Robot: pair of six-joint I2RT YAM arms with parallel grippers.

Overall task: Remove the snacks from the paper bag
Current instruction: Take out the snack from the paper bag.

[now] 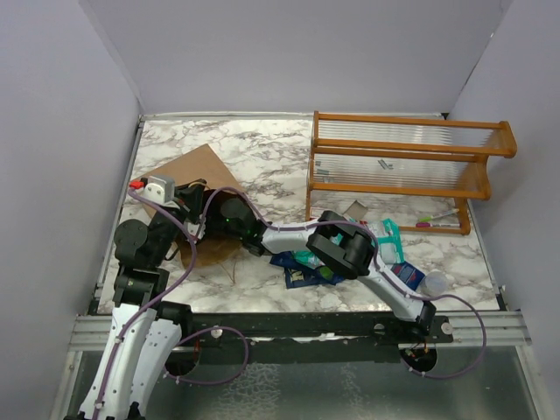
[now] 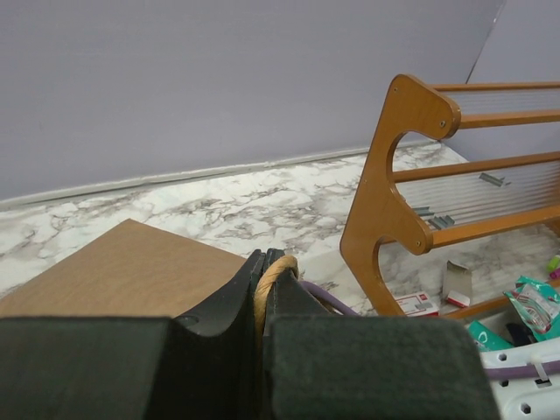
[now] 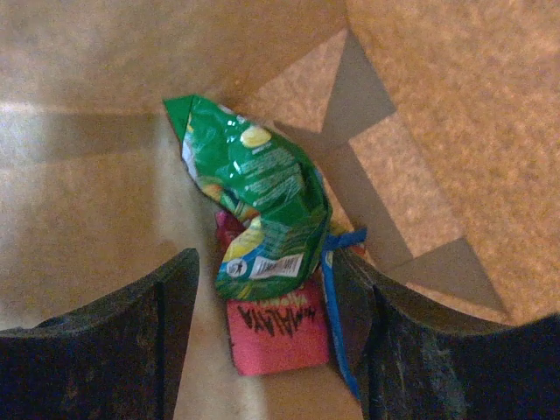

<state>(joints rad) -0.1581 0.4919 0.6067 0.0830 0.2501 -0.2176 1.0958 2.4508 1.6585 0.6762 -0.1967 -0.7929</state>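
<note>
Handle (image 2: 282, 264) of paper bag (image 2: 122, 271) pinched in left gripper (image 2: 263, 269); right gripper (image 3: 267, 289) inside bag, jaws wide apart either side of green packet (image 3: 262, 192) atop pink-red packet (image 3: 276, 337).

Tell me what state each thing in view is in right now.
Paper bag: lying on its side.
Left gripper: fingers shut on the bag's handle.
Right gripper: fingers open inside the bag, either side of the green packet.
Green packet: crumpled, in the bag, not gripped.
Pink-red packet: flat under the green one, in the bag.
Dark blue packets: out on the table.
Wooden rack: upright.
</note>
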